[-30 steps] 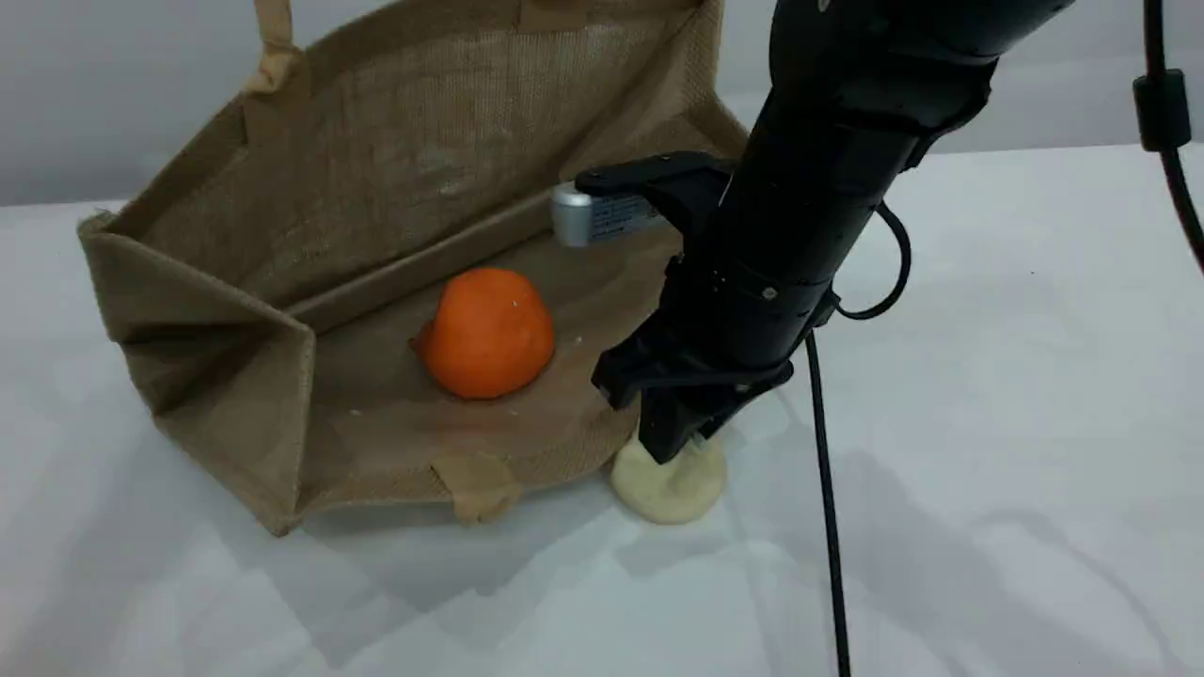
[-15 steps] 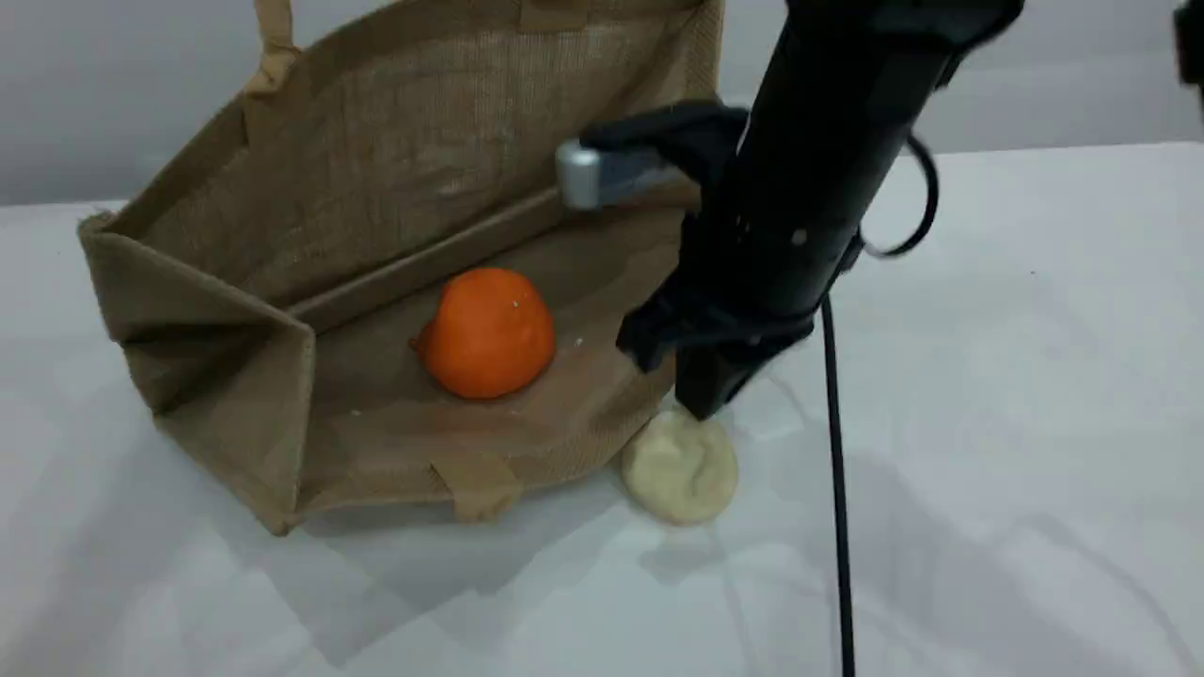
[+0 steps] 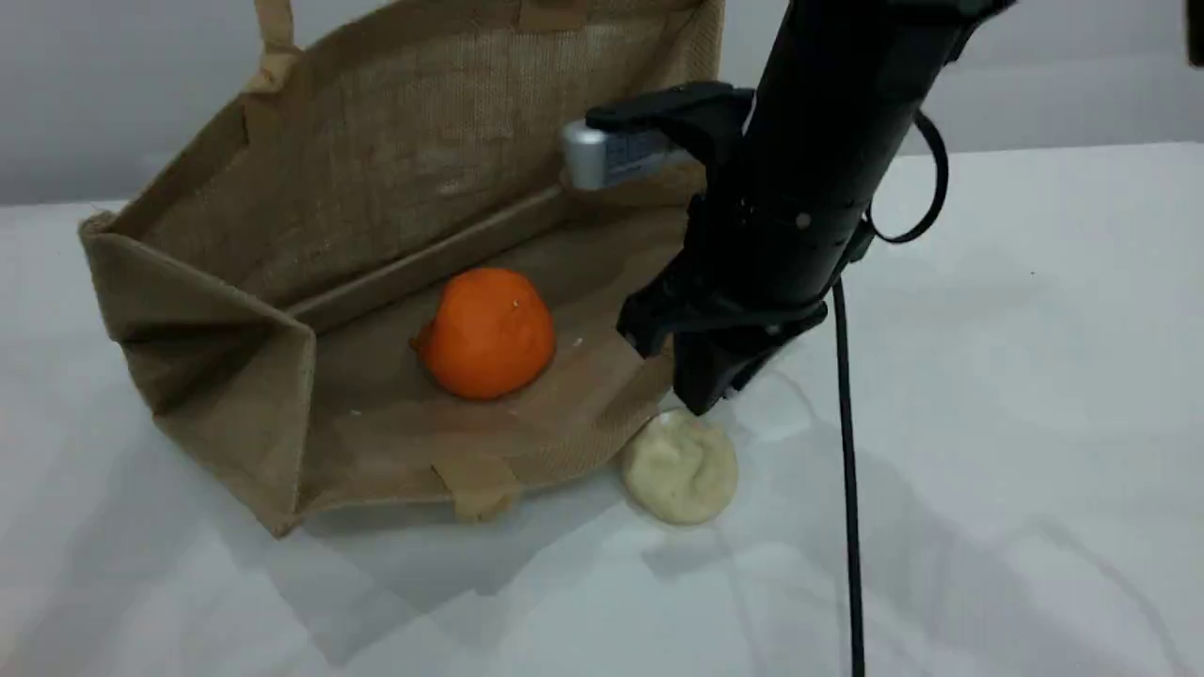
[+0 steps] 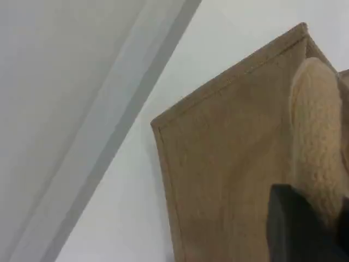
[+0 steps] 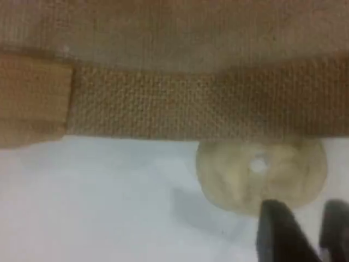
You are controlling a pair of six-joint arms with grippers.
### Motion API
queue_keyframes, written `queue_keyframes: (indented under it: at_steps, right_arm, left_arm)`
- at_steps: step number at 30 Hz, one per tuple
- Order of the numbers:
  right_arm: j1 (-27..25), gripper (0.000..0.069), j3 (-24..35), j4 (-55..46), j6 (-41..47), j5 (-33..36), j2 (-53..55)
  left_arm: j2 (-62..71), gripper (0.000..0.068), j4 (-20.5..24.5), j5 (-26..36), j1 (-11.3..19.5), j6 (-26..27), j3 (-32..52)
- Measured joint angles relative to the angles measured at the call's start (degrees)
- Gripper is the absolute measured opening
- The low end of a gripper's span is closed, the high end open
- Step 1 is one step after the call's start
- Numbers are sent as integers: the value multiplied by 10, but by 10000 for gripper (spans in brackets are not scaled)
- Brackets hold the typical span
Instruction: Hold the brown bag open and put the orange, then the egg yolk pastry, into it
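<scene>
Looking across the white table [image 3: 988, 376] and finding the brown bag [image 3: 395, 188] taking up the stretch from 9 to 12 o'clock, lying on one broad side, gaping toward 6 o'clock, upper side being lifted like a lid. Counting the first half of the job as done, going by the layout: spotting the orange [image 3: 487, 331] sitting inside on the bag's lower wall, near the middle, well back from the front hem. Counting the second half as not yet done: spotting the egg yolk pastry [image 3: 680, 467] lying outside on bare table, at roughly 4 o'clock from the orange, just beside the front hem and possibly touching it, going by a right wrist view too blurred for certainty. Hovering the right gripper [image 3: 701, 400] just above the pastry, at its 12 o'clock in the scene view, fingertips [image 5: 278, 234] standing a little apart, showing only table in the gap, gripping nothing. Pinching the left gripper [image 4: 305, 229] shut on the bag's beige loop handle [image 4: 319, 136], above the scene view's top edge, and so holding the mouth wide. Judging the remainder: coming down around the pastry, closing on it gently given its dented, doughy look, carrying it over the hem toward 10 o'clock and setting it down beside the orange, all while holding the handle up.
</scene>
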Motion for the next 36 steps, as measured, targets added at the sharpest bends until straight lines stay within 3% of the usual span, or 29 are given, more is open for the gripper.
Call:
queue_keyframes:
  at_steps: [6, 10, 22, 36]
  right_arm:
    - [0, 433, 0, 13, 0, -20, 9]
    - [0, 504, 0, 22, 0, -26, 24]
    - [1, 504, 0, 40, -3, -49, 58]
    - [1, 337, -1, 95, -62, -60, 66]
  left_arm:
    - [0, 86, -1, 0, 0, 0, 0]
    - [0, 86, -1, 0, 0, 0, 0]
    - [0, 86, -1, 0, 0, 0, 0]
    - [0, 86, -1, 0, 0, 1, 0]
